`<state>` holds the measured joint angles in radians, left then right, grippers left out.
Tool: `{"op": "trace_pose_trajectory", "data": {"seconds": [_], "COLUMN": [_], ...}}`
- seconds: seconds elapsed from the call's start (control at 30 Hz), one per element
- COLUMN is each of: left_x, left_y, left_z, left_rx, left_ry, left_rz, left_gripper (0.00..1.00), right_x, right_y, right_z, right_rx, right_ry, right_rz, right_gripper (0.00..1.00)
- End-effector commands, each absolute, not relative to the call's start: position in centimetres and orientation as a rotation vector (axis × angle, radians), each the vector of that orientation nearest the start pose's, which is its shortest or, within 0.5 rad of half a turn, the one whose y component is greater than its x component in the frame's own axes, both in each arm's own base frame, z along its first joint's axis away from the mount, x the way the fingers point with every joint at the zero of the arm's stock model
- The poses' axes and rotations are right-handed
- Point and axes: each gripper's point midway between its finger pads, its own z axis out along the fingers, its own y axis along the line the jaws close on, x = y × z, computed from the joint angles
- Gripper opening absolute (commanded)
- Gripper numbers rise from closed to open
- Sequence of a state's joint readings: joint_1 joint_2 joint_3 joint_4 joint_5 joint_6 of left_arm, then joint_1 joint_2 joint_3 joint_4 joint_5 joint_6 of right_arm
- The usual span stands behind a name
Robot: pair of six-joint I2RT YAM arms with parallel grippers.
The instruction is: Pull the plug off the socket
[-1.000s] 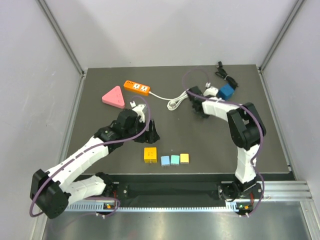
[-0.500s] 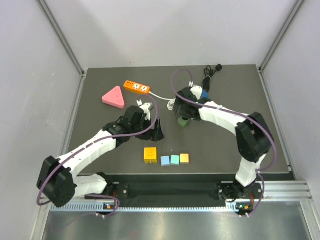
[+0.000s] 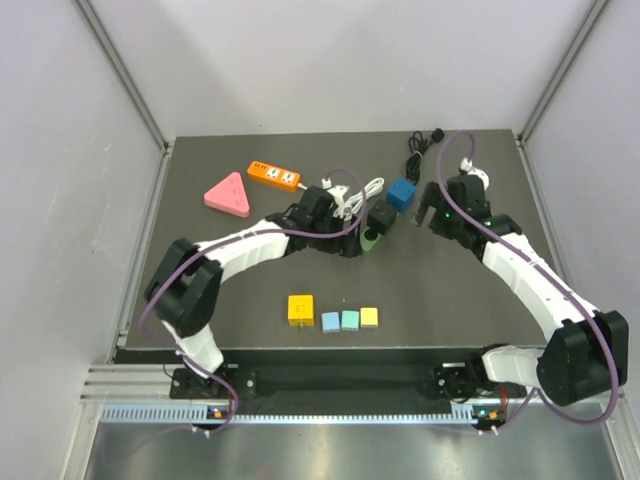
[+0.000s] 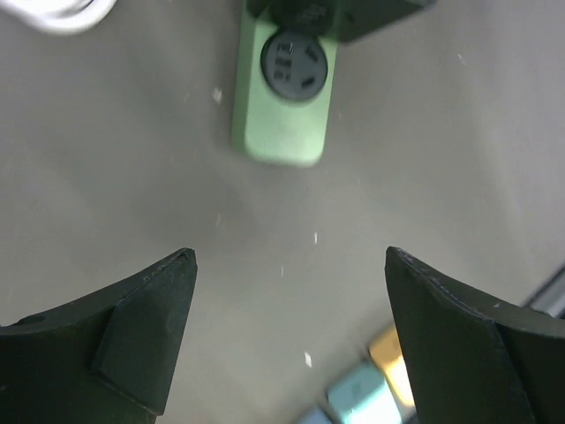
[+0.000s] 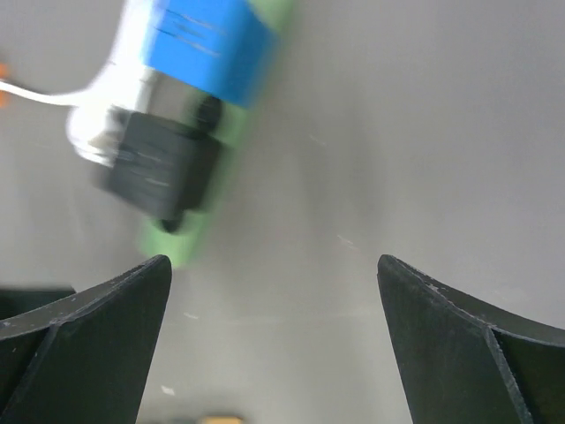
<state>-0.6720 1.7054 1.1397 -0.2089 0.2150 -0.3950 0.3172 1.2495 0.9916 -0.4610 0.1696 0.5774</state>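
A green socket strip lies at mid-table with a black plug and a blue plug seated on it. The left wrist view shows the strip's green end and one bare outlet ahead of my left gripper, which is open and holds nothing. In the overhead view my left gripper sits just left of the strip. My right gripper hangs open to the right of the blue plug, apart from it. Its wrist view shows the blue plug, the black plug and the strip, blurred.
An orange power strip with a coiled white cable lies at the back left beside a pink triangle. A black cord lies at the back. Several small coloured blocks sit near the front edge.
The green strip with its plugs moved from the back right to mid-table. My right gripper opened and drew back to the right. My left arm swung right up to the strip.
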Motion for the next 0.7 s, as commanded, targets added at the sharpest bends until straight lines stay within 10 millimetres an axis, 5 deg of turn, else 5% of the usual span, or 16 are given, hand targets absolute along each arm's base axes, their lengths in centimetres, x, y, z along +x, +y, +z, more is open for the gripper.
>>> {"op": "trace_pose_trajectory", "data": {"seconds": [0.0, 0.17, 0.43, 0.67], "left_x": [34.2, 37.1, 38.1, 37.4], "left_y": [-34.3, -35.7, -36.9, -37.3], "left_z": [10.3, 8.9, 7.0, 4.7], "left_rx": [0.522, 0.483, 0.524, 0.513], "left_ry": [2.293, 2.201, 2.168, 2.196], "left_rz": [-0.746, -0.722, -0.677, -0.714], "left_gripper": [0.92, 0.90, 0.81, 0.68], "right_x": [32.2, 30.8, 29.8, 32.0], "right_y": [9.5, 8.5, 8.6, 9.6], "right_z": [16.7, 16.3, 15.9, 16.1], "right_rx": [0.335, 0.329, 0.327, 0.391], "right_ry": [2.278, 2.281, 2.293, 2.296], "right_rz": [0.329, 0.336, 0.368, 0.407], "right_gripper": [1.00, 1.00, 1.00, 1.00]}}
